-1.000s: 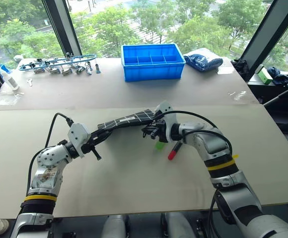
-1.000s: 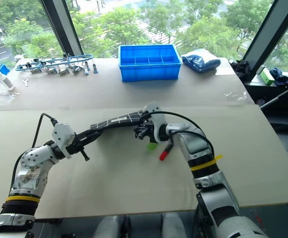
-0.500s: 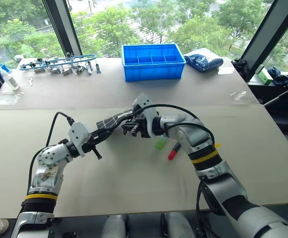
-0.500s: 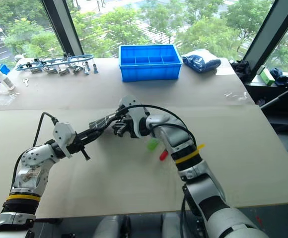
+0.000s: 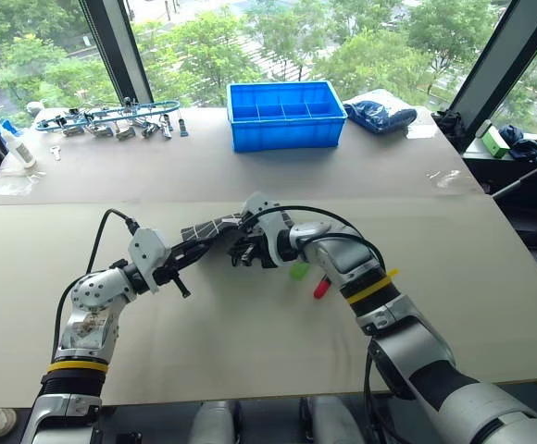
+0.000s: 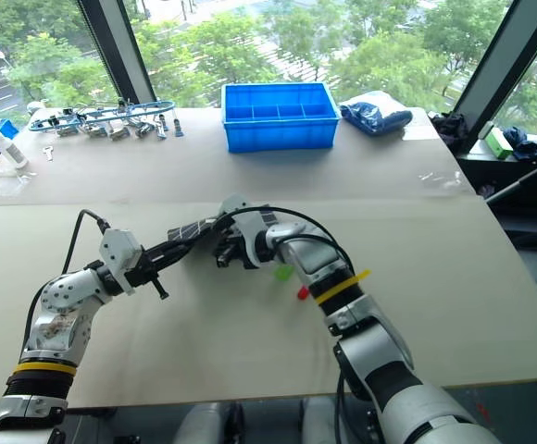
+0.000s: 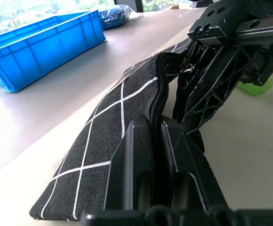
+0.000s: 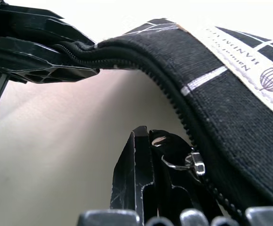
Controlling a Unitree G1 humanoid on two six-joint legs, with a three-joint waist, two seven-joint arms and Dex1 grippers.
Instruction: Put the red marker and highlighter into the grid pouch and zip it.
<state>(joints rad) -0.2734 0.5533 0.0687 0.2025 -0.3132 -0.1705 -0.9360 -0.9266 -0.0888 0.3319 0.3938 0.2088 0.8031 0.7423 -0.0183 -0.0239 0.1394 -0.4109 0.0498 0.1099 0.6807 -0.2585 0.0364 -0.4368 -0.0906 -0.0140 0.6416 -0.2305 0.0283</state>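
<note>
The grid pouch (image 5: 215, 228) hangs lifted above the counter (image 5: 250, 342), near its middle. The left pincer (image 7: 151, 141) is clenched on the pouch's left end, at the zipper edge. The right pincer (image 8: 150, 141) is clenched on the silver zipper pull (image 8: 167, 146). Just right of them, the highlighter (image 5: 299, 270) and red marker (image 5: 321, 289) lie on the counter.

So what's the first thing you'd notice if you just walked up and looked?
The two robot arms meeting mid-table over a flat black fabric pouch with white grid lines: the left gripper is clamped on one end, and the right gripper pinches its zipper pull. Next, the bright blue plastic bin at the far edge, and the stubby green highlighter and red-capped marker lying beside the right arm.
</note>
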